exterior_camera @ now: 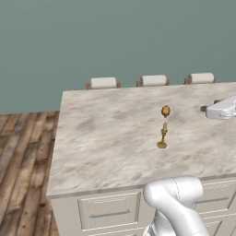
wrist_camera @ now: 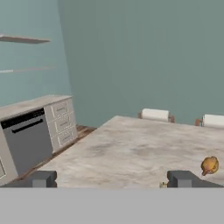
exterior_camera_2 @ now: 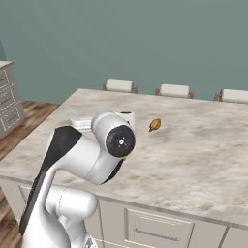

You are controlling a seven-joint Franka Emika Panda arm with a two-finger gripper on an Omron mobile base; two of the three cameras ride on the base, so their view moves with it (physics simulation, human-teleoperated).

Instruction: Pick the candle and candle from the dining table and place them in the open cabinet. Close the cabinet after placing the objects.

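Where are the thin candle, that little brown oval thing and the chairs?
Candle (exterior_camera: 163, 136): left base view, on its thin stem above the brass foot.
Brown oval (exterior_camera_2: 155, 125): right base view, its middle.
Chair (exterior_camera: 103, 83): left base view, white cushion of the leftmost chair.

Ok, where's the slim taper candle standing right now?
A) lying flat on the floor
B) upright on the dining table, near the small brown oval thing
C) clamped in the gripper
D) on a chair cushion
B: the taper candle stands upright on the dining table, just in front of the small brown oval thing.
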